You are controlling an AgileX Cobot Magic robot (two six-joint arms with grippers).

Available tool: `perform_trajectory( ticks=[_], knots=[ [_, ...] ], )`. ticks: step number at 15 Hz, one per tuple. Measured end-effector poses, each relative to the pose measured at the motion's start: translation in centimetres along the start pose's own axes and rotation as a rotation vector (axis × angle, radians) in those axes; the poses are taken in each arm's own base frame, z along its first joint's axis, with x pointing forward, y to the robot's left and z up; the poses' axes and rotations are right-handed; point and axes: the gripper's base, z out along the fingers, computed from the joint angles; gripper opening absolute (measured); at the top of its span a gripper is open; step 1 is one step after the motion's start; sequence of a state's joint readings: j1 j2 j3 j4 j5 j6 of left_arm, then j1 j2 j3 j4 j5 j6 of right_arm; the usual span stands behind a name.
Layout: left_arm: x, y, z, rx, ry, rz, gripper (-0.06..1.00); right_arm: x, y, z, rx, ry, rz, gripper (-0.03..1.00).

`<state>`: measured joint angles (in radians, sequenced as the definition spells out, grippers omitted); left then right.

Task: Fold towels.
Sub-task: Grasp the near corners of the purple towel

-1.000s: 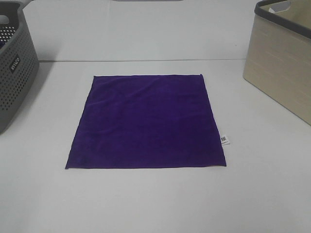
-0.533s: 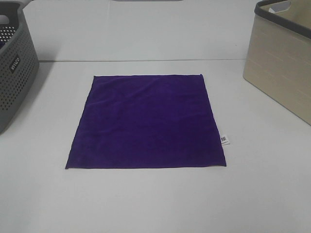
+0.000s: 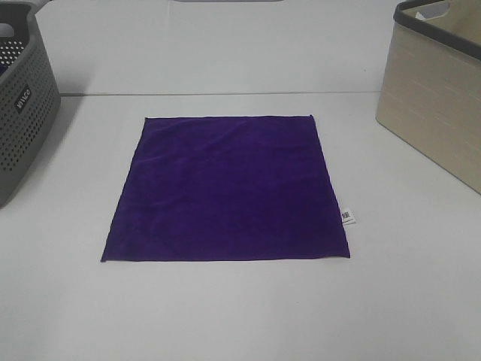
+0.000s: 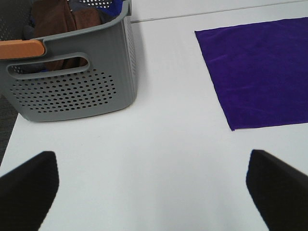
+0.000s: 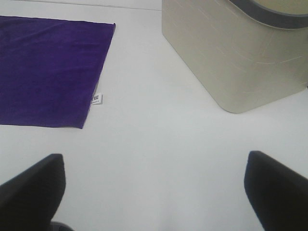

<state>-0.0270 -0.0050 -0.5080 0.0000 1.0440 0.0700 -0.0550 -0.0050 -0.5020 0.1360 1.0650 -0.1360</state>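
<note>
The purple towel (image 3: 225, 192) is lying flat and spread out in the middle of the worktop (image 3: 240, 316), with its tag (image 3: 346, 216) sticking out on the right side. The left pincer (image 4: 150, 163) and right pincer (image 5: 154, 161) are both hanging wide apart, gripping nothing, off the towel's near corners. The towel is looking light, plush and floppy, so pinching the 2 near corners is probably working better than a mid-edge grab.

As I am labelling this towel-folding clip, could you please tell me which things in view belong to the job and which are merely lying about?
Job: purple towel, spread flat, with its white tag; left gripper and right gripper, both open.
Lying about: grey perforated basket holding a brown cloth; beige bin.
</note>
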Motion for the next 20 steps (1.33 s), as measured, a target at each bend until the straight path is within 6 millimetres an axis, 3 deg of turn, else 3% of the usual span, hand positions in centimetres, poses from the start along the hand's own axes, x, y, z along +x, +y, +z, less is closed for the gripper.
perform_trajectory(
  ticks=[17, 19, 20],
  knots=[
    [-0.1, -0.1, 0.1, 0.014, 0.010, -0.022, 0.99, 0.0, 0.0, 0.0, -0.003, 0.000, 0.004, 0.98],
    [-1.0, 0.0, 0.2, 0.017, 0.114, -0.056, 0.99, -0.7, 0.0, -0.1, -0.006, 0.026, 0.018, 0.98],
    [-2.9, 0.2, 0.6, 0.010, 0.224, -0.055, 0.99, -2.3, -0.1, 0.4, -0.014, 0.107, 0.041, 0.98]
  ],
)
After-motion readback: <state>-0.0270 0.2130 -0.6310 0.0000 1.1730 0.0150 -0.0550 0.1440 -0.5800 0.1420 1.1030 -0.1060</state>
